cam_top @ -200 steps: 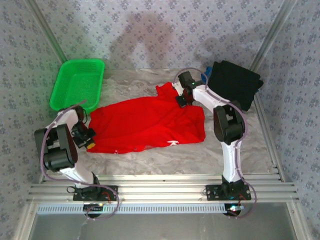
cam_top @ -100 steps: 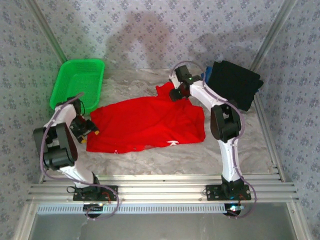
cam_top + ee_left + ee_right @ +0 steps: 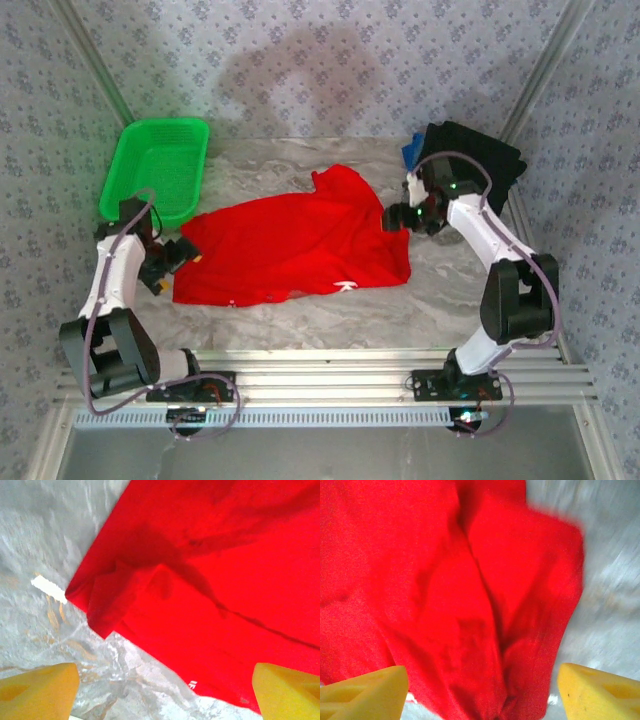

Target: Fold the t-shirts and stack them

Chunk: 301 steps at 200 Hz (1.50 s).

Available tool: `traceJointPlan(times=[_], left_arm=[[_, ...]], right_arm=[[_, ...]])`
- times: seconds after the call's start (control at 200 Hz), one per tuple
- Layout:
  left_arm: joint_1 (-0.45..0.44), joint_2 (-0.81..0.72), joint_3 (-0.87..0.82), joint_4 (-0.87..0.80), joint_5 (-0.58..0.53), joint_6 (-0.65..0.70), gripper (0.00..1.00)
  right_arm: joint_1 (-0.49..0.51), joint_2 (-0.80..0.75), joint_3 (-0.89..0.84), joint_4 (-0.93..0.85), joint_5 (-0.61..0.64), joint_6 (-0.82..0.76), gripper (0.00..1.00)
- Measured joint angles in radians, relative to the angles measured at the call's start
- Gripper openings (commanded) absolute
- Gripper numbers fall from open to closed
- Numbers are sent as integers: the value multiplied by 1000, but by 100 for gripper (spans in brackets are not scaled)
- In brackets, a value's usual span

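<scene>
The red t-shirt (image 3: 300,240) lies spread flat across the middle of the table, with a bit of white print at its near hem. My left gripper (image 3: 176,256) is open at the shirt's left edge. In the left wrist view its yellow fingertips (image 3: 37,690) stand wide apart over the table beside the red t-shirt (image 3: 225,580), holding nothing. My right gripper (image 3: 400,216) is open at the shirt's right edge. Its yellow fingertips (image 3: 600,692) straddle a rumpled fold of the red t-shirt (image 3: 445,580) without gripping it. A folded black t-shirt (image 3: 470,165) sits on a blue one (image 3: 410,152) at the back right.
A green mesh basket (image 3: 155,170) stands at the back left, just behind my left arm. Metal corner posts and patterned walls close in the table. Bare marbled tabletop (image 3: 350,315) runs along the near side in front of the shirt.
Both grippers have opened and let go of the red shirt. The right gripper moved from the far sleeve to the shirt's right edge. The left gripper drew slightly back.
</scene>
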Motion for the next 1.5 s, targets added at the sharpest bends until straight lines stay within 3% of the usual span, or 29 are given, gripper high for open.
traceJointPlan(times=[0.15,0.39,0.46,0.575,0.765,1.059,1.264,1.504], left_arm=[[-23,11,-95,48,10,-41,87],[-46,100,-153,180,19,-92,85],[-51,127,-160,211,19,-102,85],[-55,162,-174,256,17,-115,85],[-55,198,-190,293,11,-131,85],[-55,225,-187,295,-1,-141,84],[-55,221,-185,294,-3,-141,86],[-77,161,-184,298,10,-151,93]], right_arm=[[9,1,-157,3,-32,56,76],[78,11,-180,61,-44,93,66],[87,34,-192,89,-43,113,55],[87,77,-219,112,-24,166,28],[43,14,-301,109,48,275,11],[-4,-198,-429,27,146,397,15],[-39,-248,-531,-29,191,475,54],[-36,-352,-494,-28,238,501,62]])
